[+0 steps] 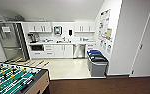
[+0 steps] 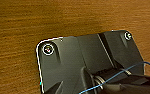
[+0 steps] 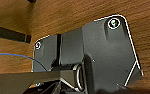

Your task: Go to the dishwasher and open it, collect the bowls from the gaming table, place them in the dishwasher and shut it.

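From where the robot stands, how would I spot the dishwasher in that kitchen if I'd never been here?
Look to the kitchenette's far wall, along the lower cabinets under the counter. The dishwasher sits toward the right end of that row, just behind the grey bins. Its front is shiny metal, while the doors and drawers around it are plain white.

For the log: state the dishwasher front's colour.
Silvery steel; the dishwasher shows best in the head view.

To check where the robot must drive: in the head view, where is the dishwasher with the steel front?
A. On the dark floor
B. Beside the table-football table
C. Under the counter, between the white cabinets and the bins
C: the dishwasher sits under the counter, with the bins nearby.
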Controlling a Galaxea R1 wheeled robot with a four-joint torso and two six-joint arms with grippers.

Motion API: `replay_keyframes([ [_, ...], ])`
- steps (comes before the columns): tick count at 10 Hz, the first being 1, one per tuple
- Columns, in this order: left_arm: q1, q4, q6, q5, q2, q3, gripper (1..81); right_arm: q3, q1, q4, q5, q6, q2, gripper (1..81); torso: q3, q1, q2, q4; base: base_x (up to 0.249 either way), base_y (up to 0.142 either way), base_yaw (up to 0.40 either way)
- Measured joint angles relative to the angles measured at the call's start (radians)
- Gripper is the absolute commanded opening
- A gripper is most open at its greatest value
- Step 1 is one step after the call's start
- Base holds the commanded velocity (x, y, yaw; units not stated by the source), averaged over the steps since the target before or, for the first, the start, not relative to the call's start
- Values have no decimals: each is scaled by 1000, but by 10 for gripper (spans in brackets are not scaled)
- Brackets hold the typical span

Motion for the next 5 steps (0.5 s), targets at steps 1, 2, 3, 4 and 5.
replay_keyframes([
  [1, 1, 0, 0, 0, 0, 0, 811, -3, -1, 0, 0, 0, 0, 811, 0, 0, 0, 0, 169, 0, 0],
  [2, 0, 0, 0, 0, 0, 0, 811, -3, -2, 0, 0, 0, 1, 811, 0, 0, 0, 0, 169, 0, 0],
  [3, 0, 0, 0, 0, 0, 0, 811, -3, 0, 0, 3, 0, 0, 811, 0, 0, 0, 0, 168, 0, 0],
  [4, -1, 0, 0, 0, -2, 0, 811, -3, 0, 0, 9, 0, 1, 811, 0, 0, 0, 0, 169, 0, 0],
  [5, -1, 0, 0, 0, -5, 0, 811, -3, 0, 0, 9, 0, 0, 811, 0, 0, 0, 0, 168, 0, 0],
])
